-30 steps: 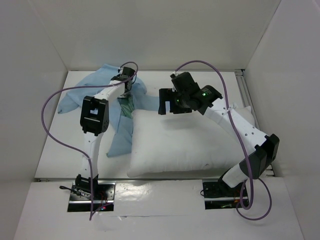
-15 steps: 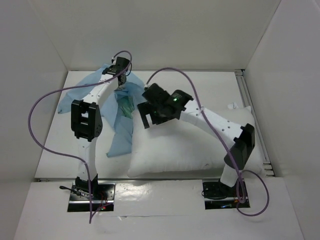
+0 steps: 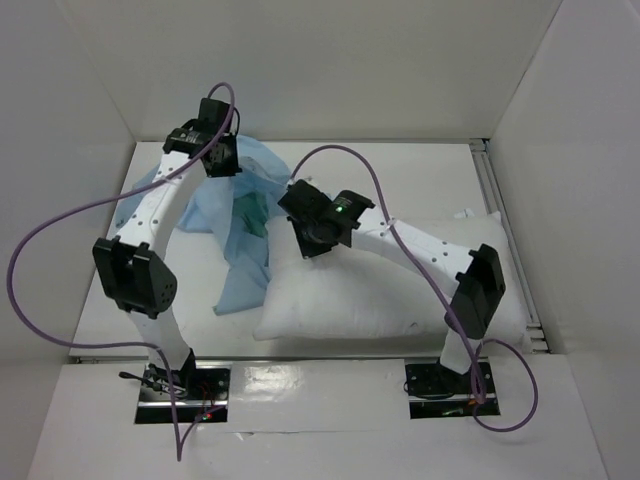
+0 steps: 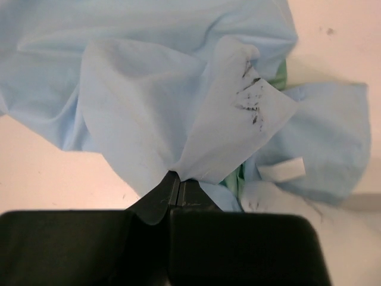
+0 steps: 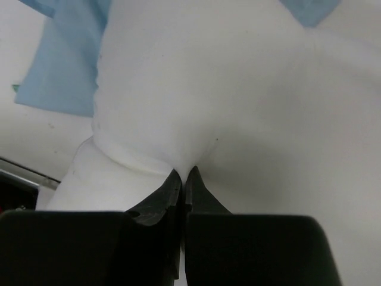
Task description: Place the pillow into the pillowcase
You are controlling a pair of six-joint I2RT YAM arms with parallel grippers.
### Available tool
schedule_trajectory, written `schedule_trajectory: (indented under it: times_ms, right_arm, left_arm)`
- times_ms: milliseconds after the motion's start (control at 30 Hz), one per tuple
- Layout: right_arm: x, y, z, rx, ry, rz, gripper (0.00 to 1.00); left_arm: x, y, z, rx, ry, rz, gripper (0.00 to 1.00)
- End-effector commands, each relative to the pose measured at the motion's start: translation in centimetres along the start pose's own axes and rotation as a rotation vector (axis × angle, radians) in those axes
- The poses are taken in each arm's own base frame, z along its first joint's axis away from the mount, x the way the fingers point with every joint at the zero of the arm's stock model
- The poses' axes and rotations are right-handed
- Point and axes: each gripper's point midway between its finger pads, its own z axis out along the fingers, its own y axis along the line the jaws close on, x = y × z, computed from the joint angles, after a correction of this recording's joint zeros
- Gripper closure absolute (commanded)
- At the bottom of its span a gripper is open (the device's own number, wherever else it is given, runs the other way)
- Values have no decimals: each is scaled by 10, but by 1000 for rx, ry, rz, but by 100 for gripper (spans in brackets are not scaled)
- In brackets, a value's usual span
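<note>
Top external, left gripper pinching pillowcase, right gripper pinching pillow, white walls around.

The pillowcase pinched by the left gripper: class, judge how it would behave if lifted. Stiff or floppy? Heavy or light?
Probably floppy: the pillowcase bunches into soft folds where the left gripper pinches it. Likely light for its size: the cloth looks thin. It would probably trail rather than keep shape, since most lies crumpled on the table.
</note>
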Motion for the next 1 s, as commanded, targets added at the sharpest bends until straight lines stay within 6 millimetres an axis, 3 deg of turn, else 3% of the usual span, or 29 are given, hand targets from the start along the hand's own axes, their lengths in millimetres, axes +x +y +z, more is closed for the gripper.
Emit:
schedule_trajectory:
  times_ms: [0,33,167,367,533,700,767,800,900,967]
  right_arm:
    - [-37,9,-52,-106,-184,30,100]
    - [-49,13,-63,-129,-228,30,100]
    - [-60,41,-90,-217,-271,-4,100]
    - [-60,71,-83,-269,-268,-35,100]
    - [-79,63,-53,-257,-266,-36,100]
    - [-126,38,-37,-299,-309,-12,100]
    - [-135,37,-23,-319,-294,-25,100]
    - [-150,36,-31,-324,-328,-14,100]
    - [-168,31,-31,-317,-361,-24,100]
    - [-177,14,-25,-303,-364,4,100]
  left_arm:
    - [-1,0,-39,98,-40,-50,100]
    - [4,-5,-37,126,-20,-47,100]
    - [9,-6,-42,155,10,-51,100]
    - [13,-11,-43,188,30,-49,100]
    - [10,-9,-55,193,10,-43,100]
    - [8,-10,-69,218,-7,-45,100]
    - [12,-12,-73,242,0,-35,100]
    - [10,-13,-79,254,-12,-36,100]
    - [15,-10,-85,255,-15,-36,100]
    - [19,-12,-88,261,-14,-19,100]
